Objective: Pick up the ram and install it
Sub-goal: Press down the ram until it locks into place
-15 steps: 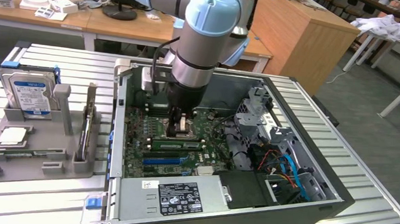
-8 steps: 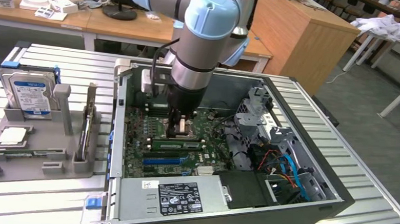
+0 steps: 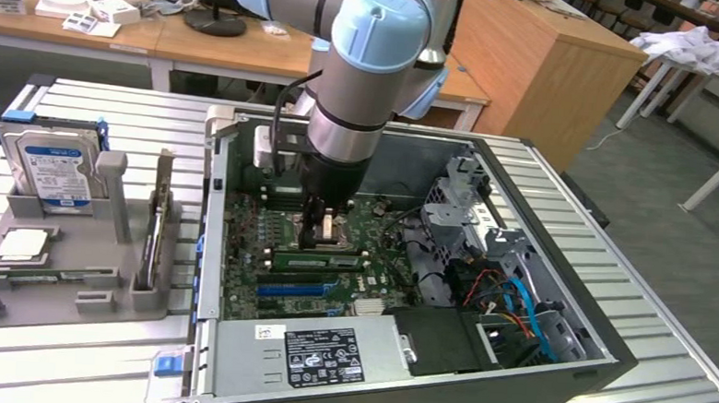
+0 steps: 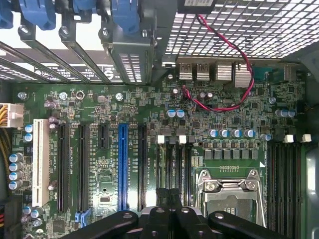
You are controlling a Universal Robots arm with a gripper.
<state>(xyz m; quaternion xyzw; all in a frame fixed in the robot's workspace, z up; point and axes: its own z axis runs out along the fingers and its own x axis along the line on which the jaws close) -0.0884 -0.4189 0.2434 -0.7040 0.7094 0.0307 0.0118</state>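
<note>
Here we see the gripper [image 3: 325, 229] over the motherboard [image 3: 286, 239], jaws clenched, the ram [image 3: 316, 260] at its 6 o'clock.

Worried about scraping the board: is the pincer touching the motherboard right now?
Cannot tell. In the wrist view the shut pincer overlaps the motherboard with no visible gap or contact. In the exterior view its tips show, but their height above the board is hard to judge.

Slatted metal table [image 3: 650, 300] – open PC case [image 3: 548, 368], grey tray [image 3: 34, 295].
</note>
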